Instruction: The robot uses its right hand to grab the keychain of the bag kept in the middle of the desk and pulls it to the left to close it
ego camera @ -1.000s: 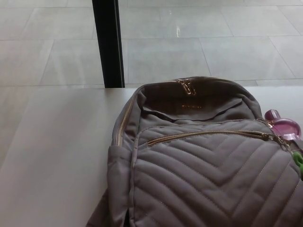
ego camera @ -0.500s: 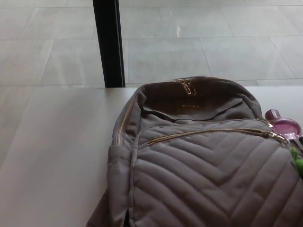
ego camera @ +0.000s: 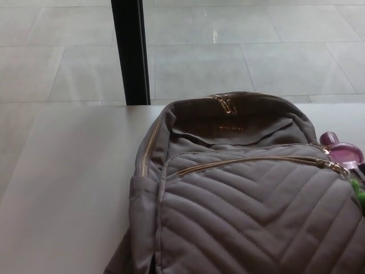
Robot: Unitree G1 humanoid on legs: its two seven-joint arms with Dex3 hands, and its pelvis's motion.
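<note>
Right hand: out of view; I cannot tell its state.
Keychain [ego camera: 357, 189]: green, at the bag's [ego camera: 245, 217] right edge, the side my right hand enters from.
Change: slightly less of the keychain shows than a second ago; the bag is unmoved.
Meaning: I judge the grab has begun.

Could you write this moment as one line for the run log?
scene: grey backpack on desk | front zipper pull at right end | green keychain at right edge | left hand, right hand: not in view | pull: not begun
</note>
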